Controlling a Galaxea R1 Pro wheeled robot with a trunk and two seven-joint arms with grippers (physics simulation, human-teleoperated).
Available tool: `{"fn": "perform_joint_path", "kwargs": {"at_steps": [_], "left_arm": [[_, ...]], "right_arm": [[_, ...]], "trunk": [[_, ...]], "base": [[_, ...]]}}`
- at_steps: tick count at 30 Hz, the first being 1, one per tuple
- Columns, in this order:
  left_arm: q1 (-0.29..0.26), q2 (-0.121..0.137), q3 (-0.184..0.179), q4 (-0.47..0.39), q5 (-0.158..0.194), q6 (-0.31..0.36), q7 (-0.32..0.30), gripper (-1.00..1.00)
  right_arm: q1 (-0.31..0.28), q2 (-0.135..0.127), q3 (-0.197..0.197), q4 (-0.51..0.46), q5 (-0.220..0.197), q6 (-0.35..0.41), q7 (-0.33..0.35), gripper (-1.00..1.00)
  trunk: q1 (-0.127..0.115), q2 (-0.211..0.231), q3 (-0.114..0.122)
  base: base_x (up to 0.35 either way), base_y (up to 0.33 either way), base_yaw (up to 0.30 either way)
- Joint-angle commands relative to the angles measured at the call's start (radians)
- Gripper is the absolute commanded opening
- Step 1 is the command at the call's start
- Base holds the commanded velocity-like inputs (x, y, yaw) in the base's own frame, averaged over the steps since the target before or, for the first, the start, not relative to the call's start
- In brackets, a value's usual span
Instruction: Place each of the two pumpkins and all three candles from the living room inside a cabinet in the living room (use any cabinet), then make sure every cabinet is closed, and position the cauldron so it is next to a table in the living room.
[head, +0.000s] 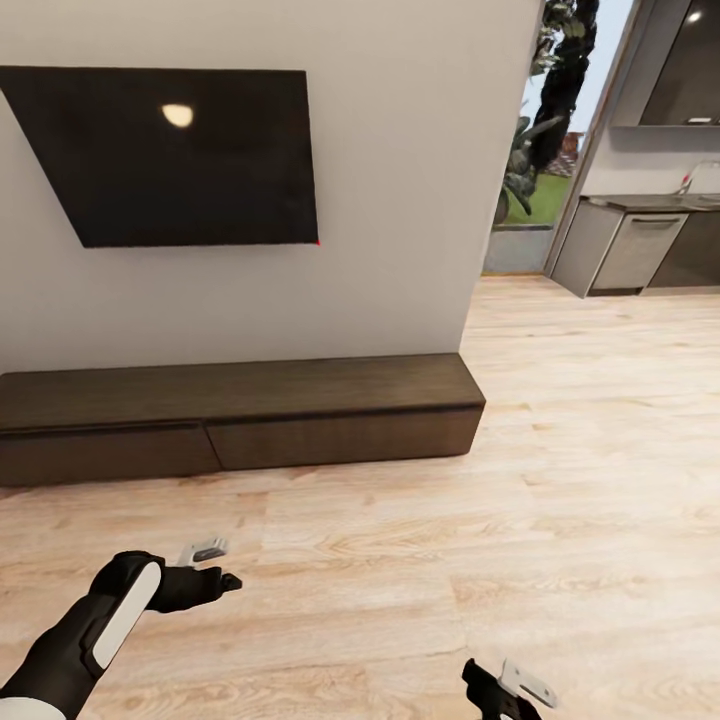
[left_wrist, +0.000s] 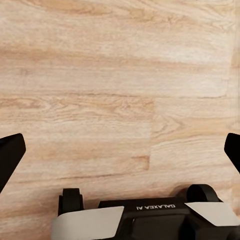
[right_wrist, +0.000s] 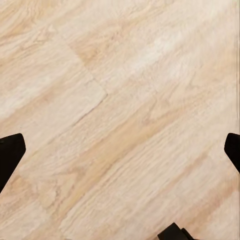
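Observation:
The cabinet (head: 240, 415) is a long, low, dark brown unit against the white wall, and both of its flat drawer fronts are closed. My left gripper (head: 215, 566) hangs open over the wooden floor in front of it, well short of the drawers. Its wrist view has the left gripper (left_wrist: 120, 150) spread wide over bare planks. My right gripper (head: 505, 688) is low at the frame's bottom edge, right of the cabinet's end. In its own wrist view the right gripper (right_wrist: 120, 150) is open over floor. Pumpkins, candles, cauldron and table are out of view.
A dark TV screen (head: 170, 155) hangs on the wall above the cabinet. The wall ends at a corner (head: 490, 260). Beyond it, light wood floor (head: 600, 420) runs to grey kitchen cabinets (head: 630, 250) at the back right and a glass opening with plants (head: 535, 150).

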Motion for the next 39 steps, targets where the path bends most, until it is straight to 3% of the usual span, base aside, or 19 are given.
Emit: {"fn": "perform_joint_path", "kwargs": {"at_steps": [1,6,11,15,18,20,24,26,29,39], "left_arm": [[-0.001,0.001,0.0,-0.008,0.0,0.003,-0.008,1.0],[0.0,0.001,-0.001,-0.012,0.003,0.006,-0.009,1.0],[0.0,0.001,-0.001,-0.012,0.004,0.006,-0.01,1.0],[0.0,0.001,0.001,-0.013,0.004,0.007,-0.012,1.0],[0.0,0.002,0.004,-0.013,0.004,0.007,-0.013,1.0],[0.0,0.004,0.005,-0.013,0.004,0.007,-0.013,1.0],[0.0,0.004,0.005,-0.015,0.005,0.008,-0.014,1.0],[0.0,0.002,0.003,-0.018,0.005,0.009,-0.014,1.0],[0.001,0.001,0.001,-0.017,0.005,0.009,-0.014,1.0],[0.001,0.001,-0.002,-0.016,0.005,0.008,-0.013,1.0]], "right_arm": [[-0.001,-0.002,0.008,0.006,-0.01,-0.027,-0.005,1.0],[-0.001,-0.001,0.004,-0.011,-0.048,-0.063,0.04,1.0],[-0.001,0.0,0.001,-0.015,-0.151,-0.062,0.183,1.0],[-0.001,0.0,0.003,-0.018,-0.236,-0.061,0.237,1.0],[-0.001,0.0,0.002,-0.039,-0.262,-0.062,0.277,1.0],[-0.001,-0.001,0.0,-0.075,-0.271,-0.061,0.336,1.0],[-0.001,-0.004,-0.047,-0.117,-0.349,-0.059,0.484,1.0],[-0.001,-0.005,-0.068,-0.116,-0.394,-0.068,0.6,1.0],[-0.001,-0.025,-0.075,-0.113,-0.409,-0.071,0.662,1.0],[-0.001,-0.037,-0.075,-0.11,-0.413,-0.067,0.681,1.0]], "trunk": [[0.004,-0.008,-0.004],[0.023,-0.043,-0.02],[0.042,-0.078,-0.035],[0.058,-0.106,-0.048],[0.069,-0.127,-0.057],[0.077,-0.141,-0.064],[0.092,-0.169,-0.076],[0.1,-0.183,-0.082],[0.111,-0.204,-0.092],[0.15,-0.274,-0.123]], "base": [[0.0,0.0,0.0],[0.0,0.0,0.0],[0.0,0.0,0.0],[0.0,0.0,0.0],[0.0,0.0,0.0],[0.0,0.0,0.0],[0.0,0.0,0.0],[0.0,0.0,0.0],[0.0,0.0,0.0],[0.0,0.0,0.0]]}}
